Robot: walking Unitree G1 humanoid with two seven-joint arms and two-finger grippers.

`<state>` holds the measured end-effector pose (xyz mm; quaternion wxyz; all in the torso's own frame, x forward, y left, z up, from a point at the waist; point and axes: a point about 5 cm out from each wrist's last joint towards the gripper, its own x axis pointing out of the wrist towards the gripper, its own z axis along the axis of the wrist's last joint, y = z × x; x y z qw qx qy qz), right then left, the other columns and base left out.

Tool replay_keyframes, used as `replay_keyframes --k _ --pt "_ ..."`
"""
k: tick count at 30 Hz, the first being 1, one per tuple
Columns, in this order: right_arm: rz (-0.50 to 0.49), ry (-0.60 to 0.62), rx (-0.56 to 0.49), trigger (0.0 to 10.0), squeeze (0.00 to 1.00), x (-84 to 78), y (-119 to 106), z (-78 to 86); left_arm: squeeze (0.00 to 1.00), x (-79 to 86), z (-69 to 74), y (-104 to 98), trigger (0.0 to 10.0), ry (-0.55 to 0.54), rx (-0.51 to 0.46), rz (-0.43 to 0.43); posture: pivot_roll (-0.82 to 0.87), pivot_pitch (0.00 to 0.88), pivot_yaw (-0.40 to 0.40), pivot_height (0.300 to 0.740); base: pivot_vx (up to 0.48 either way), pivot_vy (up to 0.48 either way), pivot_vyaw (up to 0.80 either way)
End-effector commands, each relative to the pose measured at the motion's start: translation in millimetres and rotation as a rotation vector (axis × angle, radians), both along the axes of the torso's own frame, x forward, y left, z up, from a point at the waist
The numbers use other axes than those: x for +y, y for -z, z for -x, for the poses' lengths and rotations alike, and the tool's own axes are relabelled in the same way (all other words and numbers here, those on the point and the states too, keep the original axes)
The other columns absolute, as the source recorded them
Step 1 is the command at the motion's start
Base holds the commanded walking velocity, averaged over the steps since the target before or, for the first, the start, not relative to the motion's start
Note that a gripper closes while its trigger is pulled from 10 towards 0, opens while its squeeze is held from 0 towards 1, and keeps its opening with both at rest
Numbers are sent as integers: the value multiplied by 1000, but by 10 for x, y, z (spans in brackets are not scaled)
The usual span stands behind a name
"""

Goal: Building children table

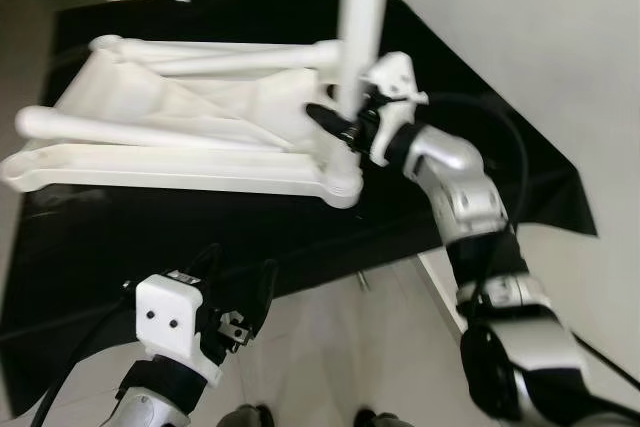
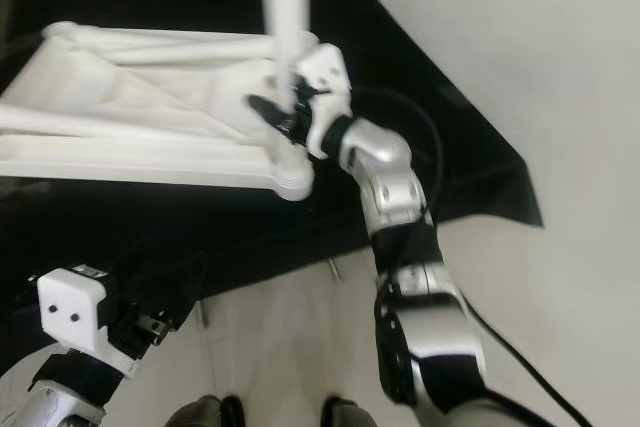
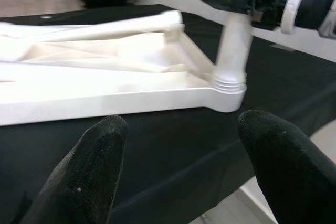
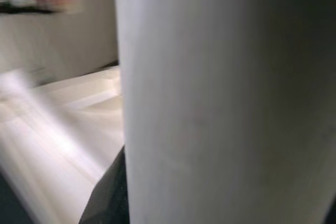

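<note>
A: What is the right gripper (image 1: 345, 119) doing?

B: It's clenched round the tall white plastic table leg (image 1: 362, 22), which stands upright in the near-right corner socket of the upturned white plastic tabletop (image 1: 190, 137) on the black cloth-covered surface (image 1: 150, 237).

A: And the risk?

B: I'd judge cross-threading. If the leg tilts while it's turned, it could jam, or drag the unheld top rightward off the edge.

A: The left gripper (image 1: 240, 302)?

B: Released, fingers (image 3: 89, 166) apart, hovering near the front edge.
</note>
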<state>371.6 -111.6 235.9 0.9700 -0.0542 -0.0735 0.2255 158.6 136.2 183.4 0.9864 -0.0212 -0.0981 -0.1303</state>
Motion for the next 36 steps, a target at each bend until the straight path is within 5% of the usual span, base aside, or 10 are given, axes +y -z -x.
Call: replay_keyframes --k 1,7,8,9,13,14,20,21,31,36 --pt "114 186 245 0 0 -247 561 53 0 -13 19 -17 10000 1 -11 -16 54 232 -34 740 0 0 0" --pt "98 113 223 0 0 19 493 34 0 -33 28 -22 10000 3 -16 -6 54 215 -40 740 0 0 0" --pt "92 86 210 1137 0 94 451 15 0 -55 45 -18 10000 15 -12 8 52 214 -40 740 0 0 0" --pt "79 61 192 10000 0 145 390 -1 0 -82 65 -11 10000 29 -4 28 50 212 -39 740 0 0 0" --pt "45 -6 134 10000 180 218 211 -33 0 -150 99 18 10000 62 18 61 47 209 -39 740 0 0 0" --pt "15 -54 122 10000 1000 246 142 -41 0 -171 105 24 10000 77 24 67 45 208 -39 740 0 0 0" --pt "-103 -398 48 10000 984 294 -196 -36 0 -225 128 50 10000 121 45 98 47 201 -39 740 0 0 0" --pt "-85 -483 39 10000 0 288 -203 -17 0 -223 119 58 10000 121 46 101 46 202 -37 740 0 0 0" --pt "130 -853 114 10000 0 154 -6 34 0 -236 115 64 10000 128 42 100 50 194 -34 740 0 0 0" --pt "120 -797 134 10000 0 229 5 -82 0 -236 113 66 10000 129 40 97 47 186 -31 740 0 0 0"
